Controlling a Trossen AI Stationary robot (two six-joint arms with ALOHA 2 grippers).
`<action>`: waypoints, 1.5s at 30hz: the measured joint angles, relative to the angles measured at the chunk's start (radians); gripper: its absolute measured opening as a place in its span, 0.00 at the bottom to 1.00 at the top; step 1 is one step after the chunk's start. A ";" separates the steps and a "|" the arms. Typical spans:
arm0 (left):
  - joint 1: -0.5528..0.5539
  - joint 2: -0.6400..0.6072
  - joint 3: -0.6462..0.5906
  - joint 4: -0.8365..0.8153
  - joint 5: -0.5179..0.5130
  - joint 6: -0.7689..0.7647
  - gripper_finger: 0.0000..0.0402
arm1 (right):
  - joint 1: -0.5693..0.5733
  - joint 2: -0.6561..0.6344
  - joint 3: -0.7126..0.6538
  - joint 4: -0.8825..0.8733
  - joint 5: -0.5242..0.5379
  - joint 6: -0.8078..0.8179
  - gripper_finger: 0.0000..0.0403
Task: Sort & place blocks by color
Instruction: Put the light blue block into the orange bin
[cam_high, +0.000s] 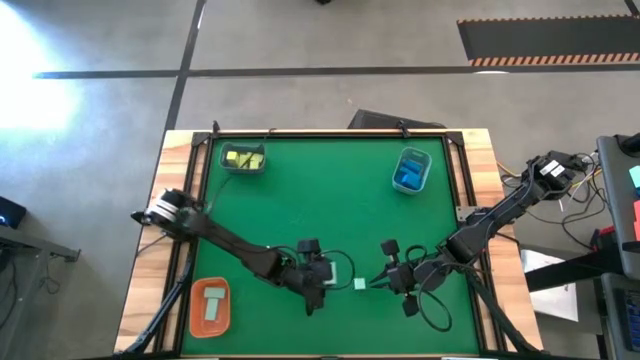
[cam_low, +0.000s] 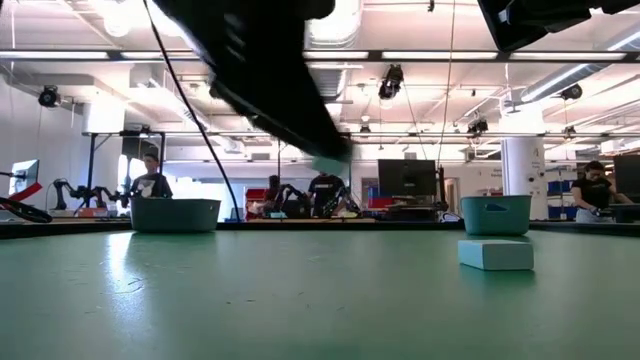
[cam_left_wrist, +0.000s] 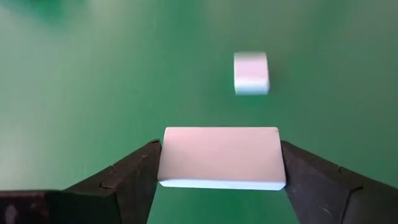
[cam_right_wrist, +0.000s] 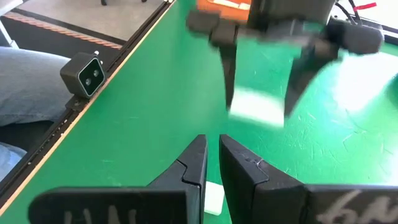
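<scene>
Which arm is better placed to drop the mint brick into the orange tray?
Left: the left gripper is shut on the mint brick, and the orange tray sits on that side.

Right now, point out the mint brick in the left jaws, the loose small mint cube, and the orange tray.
pale mint brick-shaped block (cam_left_wrist: 221, 155), left wrist view, middle of its top face
small pale mint cube (cam_high: 359, 285), high view, its top
orange rectangular tray (cam_high: 195, 310), high view, its left rim
</scene>
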 joint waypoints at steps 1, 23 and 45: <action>-0.007 -0.025 0.000 -0.061 0.019 -0.034 0.69 | 0.000 0.000 0.000 -0.001 0.000 0.000 0.08; -0.260 -0.232 0.032 -0.948 0.640 -0.654 0.67 | 0.000 0.000 -0.008 0.000 0.008 -0.024 0.08; -0.407 -0.232 -0.121 -0.908 0.731 -0.652 0.67 | 0.000 0.000 -0.009 0.000 0.008 -0.024 0.08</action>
